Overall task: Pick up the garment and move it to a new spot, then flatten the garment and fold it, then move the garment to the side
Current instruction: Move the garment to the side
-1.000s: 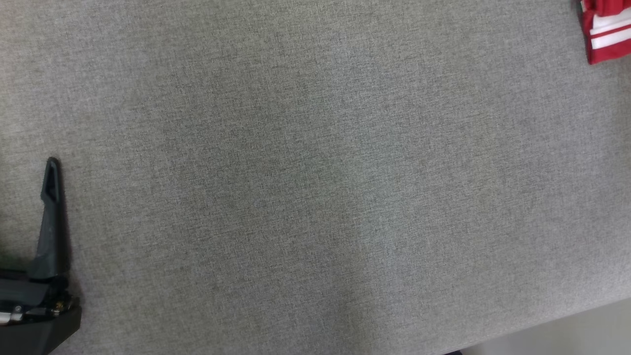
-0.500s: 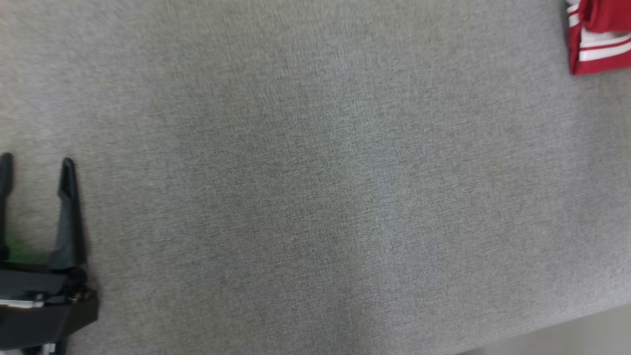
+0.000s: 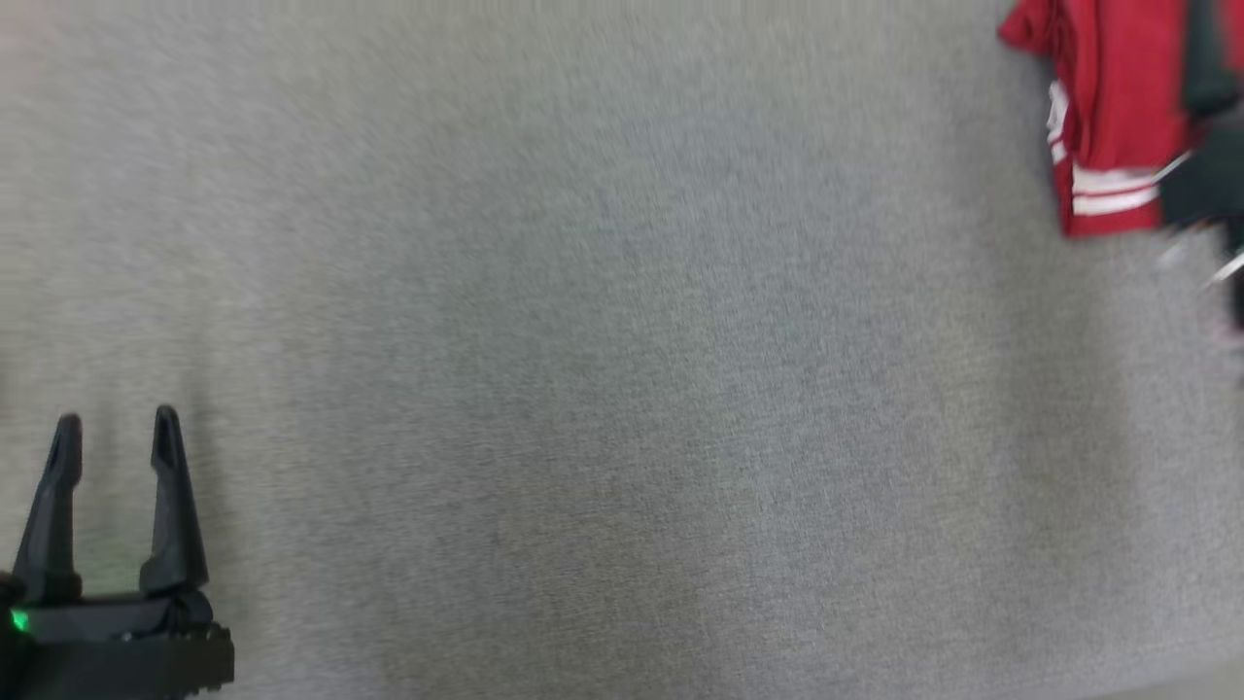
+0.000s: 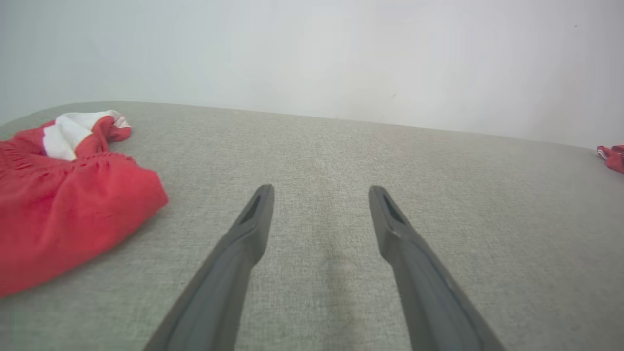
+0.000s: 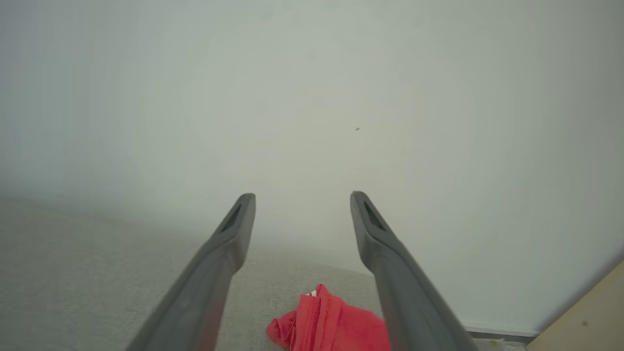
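Hovering lower left in head view, left claw (image 3: 117, 420) sits spread and empty over grey counter (image 3: 583, 340), red garment (image 3: 1108, 126) upper right; left wrist view has another red cloth (image 4: 63, 195) left of the fingers; right wrist view has right claw (image 5: 302, 200) spread, empty, garment low between its fingers.

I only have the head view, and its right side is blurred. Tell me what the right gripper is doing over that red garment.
Observer: In the right wrist view the right gripper has its fingers spread, nothing between the tips; the red garment lies on the grey surface below them.
Operator: Now check the left side.
Observer: The left wrist view shows a second red and white garment bunched on the surface at that view's left, apart from the open left gripper.
Operator: Report what's beyond the surface.
Observer: A plain pale wall rises behind its far edge.
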{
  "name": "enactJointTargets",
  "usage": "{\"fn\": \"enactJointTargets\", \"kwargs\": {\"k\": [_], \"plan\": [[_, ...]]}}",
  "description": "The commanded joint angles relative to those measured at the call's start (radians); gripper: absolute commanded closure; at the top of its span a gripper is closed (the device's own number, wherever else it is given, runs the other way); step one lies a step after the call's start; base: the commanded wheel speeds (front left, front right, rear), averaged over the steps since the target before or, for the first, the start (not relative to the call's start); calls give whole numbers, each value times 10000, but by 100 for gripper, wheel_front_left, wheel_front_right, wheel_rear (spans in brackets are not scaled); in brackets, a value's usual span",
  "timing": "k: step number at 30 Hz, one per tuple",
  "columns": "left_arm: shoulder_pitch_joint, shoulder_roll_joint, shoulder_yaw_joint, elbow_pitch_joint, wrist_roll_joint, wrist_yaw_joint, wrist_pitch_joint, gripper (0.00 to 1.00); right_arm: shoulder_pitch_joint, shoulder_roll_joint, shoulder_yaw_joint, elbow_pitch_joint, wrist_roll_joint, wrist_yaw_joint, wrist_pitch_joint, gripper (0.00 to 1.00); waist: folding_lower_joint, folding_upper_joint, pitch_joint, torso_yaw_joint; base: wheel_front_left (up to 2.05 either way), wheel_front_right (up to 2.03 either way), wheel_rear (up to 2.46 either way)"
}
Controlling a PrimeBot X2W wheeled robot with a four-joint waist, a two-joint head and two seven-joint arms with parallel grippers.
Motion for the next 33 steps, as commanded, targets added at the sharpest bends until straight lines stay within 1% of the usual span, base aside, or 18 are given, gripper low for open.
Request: {"fn": "enactJointTargets", "kwargs": {"k": [1, 6, 10, 14, 18, 20, 22, 25, 28, 33], "plan": [[177, -58, 80, 41, 100, 24, 1, 0, 256, 146, 58, -93, 85, -21, -84, 0, -1, -3, -940, 496, 0, 0, 0], [488, -322, 158, 302, 197, 24, 2, 0, 1549, 1021, 320, -498, 306, -21, -513, 0, -1, -3, -1624, 662, 0, 0, 0], [577, -499, 167, 469, 259, 24, 1, 0, 2740, 1534, 389, -708, 419, -21, -717, 0, -1, -3, -2066, 879, 0, 0, 0], [580, -627, 65, 654, 358, 25, 1, 0, 3992, 1931, 202, -887, 510, -21, -979, 0, -1, -3, -2442, 1152, 0, 0, 0], [607, -693, -16, 865, 436, 25, 1, 0, 5189, 2283, 51, -1087, 652, -21, -1136, 0, -1, -3, -2792, 1375, 0, 0, 0], [638, -707, -47, 957, 467, 25, 3, 0, 5730, 2362, 95, -1291, 421, -21, -1199, 0, -1, -3, -2927, 1453, 0, 0, 0], [665, -714, -70, 1048, 484, 25, 1, 0, 6262, 2652, 29, -1466, 523, -21, -1235, 0, -1, -3, -3039, 1511, 0, 0, 0], [723, -708, -102, 1182, 523, 25, 1, 0, 6922, 2868, -67, -1751, 404, -21, -1337, 0, -1, -3, -3200, 1573, 0, 0, 0], [767, -666, -212, 1353, 587, 25, 3, 0, 7489, 3109, -99, -2007, 318, -21, -1409, 0, -1, -3, -3338, 1644, 0, 0, 0], [809, -646, -380, 1581, 654, 25, 1, 0, 8093, 3321, -217, -2230, 219, -21, -1528, 0, -1, -3, -3614, 1774, 0, 0, 0]]}}
